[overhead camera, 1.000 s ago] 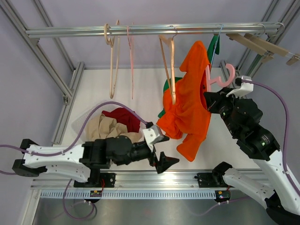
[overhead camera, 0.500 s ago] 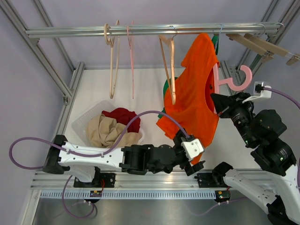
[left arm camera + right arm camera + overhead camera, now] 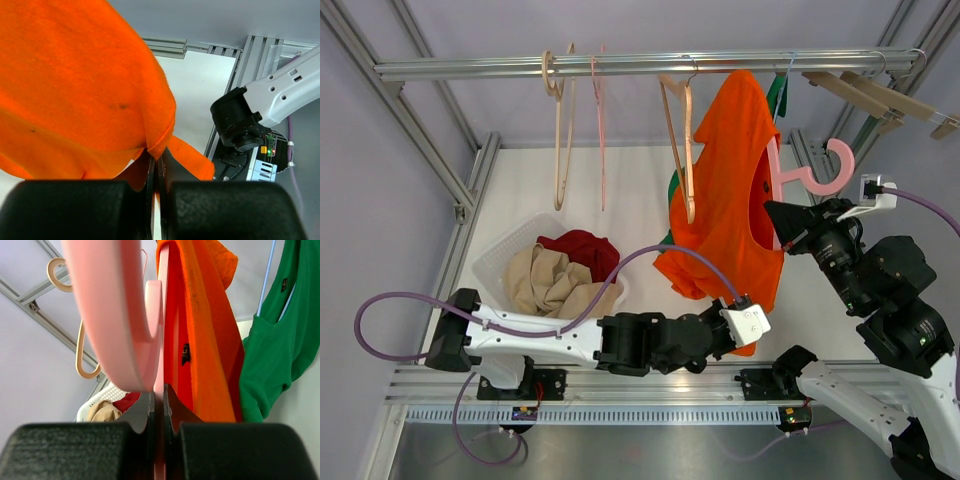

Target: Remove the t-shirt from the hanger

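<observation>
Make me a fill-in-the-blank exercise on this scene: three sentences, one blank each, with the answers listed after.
1. The left end effector is shut on the ____ t-shirt.
2. The right end effector is shut on a hanger whose colour is ____.
3. Next to the t-shirt, a ____ garment hangs from the rail.

Missing words: orange; pink; green.

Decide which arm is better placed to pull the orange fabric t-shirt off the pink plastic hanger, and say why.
Probably left. The left claw is shut on the orange fabric t-shirt, ready to pull; the right claw is shut on the pink plastic hanger, steadying it.
</observation>
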`<action>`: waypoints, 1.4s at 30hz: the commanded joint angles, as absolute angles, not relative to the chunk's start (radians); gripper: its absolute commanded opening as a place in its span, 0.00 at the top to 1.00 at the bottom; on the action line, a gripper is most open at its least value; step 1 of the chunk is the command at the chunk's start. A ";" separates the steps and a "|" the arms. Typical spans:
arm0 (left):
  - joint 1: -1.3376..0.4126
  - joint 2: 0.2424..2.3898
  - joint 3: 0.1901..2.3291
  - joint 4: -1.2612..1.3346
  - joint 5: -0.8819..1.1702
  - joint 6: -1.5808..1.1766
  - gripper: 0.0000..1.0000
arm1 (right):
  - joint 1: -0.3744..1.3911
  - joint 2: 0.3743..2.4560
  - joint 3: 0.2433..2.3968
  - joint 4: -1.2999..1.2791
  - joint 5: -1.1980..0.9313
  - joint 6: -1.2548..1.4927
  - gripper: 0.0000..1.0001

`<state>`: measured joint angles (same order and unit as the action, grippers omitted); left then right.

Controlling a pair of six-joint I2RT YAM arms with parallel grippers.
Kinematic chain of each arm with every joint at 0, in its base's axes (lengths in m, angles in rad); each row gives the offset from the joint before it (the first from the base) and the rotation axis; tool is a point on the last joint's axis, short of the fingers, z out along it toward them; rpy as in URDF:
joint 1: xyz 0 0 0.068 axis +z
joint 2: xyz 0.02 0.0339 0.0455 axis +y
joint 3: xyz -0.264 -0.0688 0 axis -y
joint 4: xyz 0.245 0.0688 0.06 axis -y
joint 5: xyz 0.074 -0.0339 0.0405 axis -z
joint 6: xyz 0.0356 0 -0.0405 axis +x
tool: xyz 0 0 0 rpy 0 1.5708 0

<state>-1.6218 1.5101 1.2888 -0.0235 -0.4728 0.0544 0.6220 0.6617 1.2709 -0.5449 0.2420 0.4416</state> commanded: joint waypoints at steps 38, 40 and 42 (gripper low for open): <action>-1.595 1.155 1.018 0.299 -0.693 0.150 1.00 | 0.634 0.491 1.488 -0.598 -0.165 0.446 1.00; -1.595 1.157 1.034 0.365 -0.709 0.201 1.00 | 0.634 0.462 1.493 -0.603 -0.192 0.448 1.00; -1.594 1.170 1.049 0.423 -0.745 0.265 1.00 | 0.634 0.433 1.502 -0.614 -0.235 0.454 1.00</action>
